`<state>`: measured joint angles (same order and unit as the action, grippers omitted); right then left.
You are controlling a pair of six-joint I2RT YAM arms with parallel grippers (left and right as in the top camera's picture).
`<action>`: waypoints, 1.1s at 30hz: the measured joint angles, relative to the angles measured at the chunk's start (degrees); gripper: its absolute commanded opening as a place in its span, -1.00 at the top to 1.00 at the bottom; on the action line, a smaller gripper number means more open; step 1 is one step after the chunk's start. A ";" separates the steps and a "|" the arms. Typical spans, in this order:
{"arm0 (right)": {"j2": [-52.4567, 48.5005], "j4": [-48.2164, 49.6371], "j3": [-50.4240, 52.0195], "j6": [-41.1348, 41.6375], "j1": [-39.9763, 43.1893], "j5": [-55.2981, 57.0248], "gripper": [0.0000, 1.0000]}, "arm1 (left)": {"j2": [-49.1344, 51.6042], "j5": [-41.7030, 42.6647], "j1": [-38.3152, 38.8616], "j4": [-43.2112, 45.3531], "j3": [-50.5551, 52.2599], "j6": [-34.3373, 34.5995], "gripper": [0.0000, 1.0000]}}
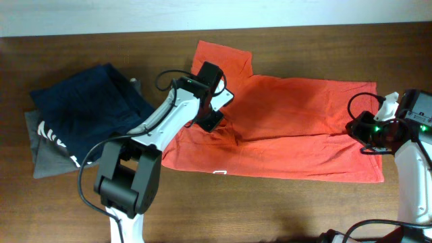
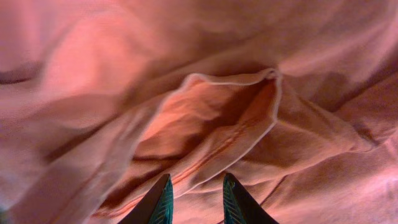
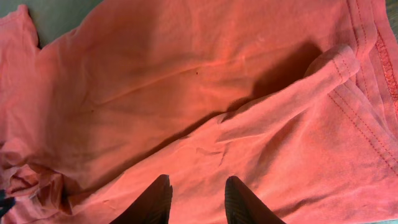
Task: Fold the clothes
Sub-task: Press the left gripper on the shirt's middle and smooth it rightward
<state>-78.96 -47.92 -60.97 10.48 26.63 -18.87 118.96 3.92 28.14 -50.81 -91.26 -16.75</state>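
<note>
The clothes are one orange-red T-shirt (image 1: 297, 128) lying spread and wrinkled across the middle and right of the brown table, with a small white tag (image 1: 219, 173) at its near edge. My left gripper (image 1: 214, 120) is down over the shirt's bunched left part. In the left wrist view its jaws (image 2: 196, 177) stand open, just above a raised fold with a hemmed edge (image 2: 249, 124). My right gripper (image 1: 364, 135) hovers over the shirt's right end. Its jaws (image 3: 198, 178) are also open over flat cloth, beside a rolled hem (image 3: 339, 62).
A navy blue garment (image 1: 88, 108) lies at the left, on top of a grey folded garment (image 1: 44, 158) with white lettering. One sleeve (image 1: 223, 57) of the shirt points toward the table's far edge. Bare wood (image 1: 283, 209) runs along the front.
</note>
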 measured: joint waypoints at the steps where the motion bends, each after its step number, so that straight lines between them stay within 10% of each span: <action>1: 0.00 0.00 0.00 0.02 0.00 0.00 0.33 | 0.37 0.35 0.26 -0.13 0.00 0.00 0.42; 13: 0.00 0.00 0.00 0.02 0.00 0.00 0.33 | 2.47 1.22 3.61 0.85 0.20 -0.44 0.22; 22: 0.00 0.00 0.00 0.02 0.00 0.00 0.33 | 2.47 0.13 3.56 3.08 0.20 -1.33 0.61; 33: 0.00 0.00 0.00 0.00 0.00 0.00 0.33 | 2.47 0.11 3.56 2.16 0.20 -1.68 0.49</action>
<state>-78.96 -47.92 -60.97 10.48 26.63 -18.87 121.43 4.03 31.70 -48.64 -91.07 -18.44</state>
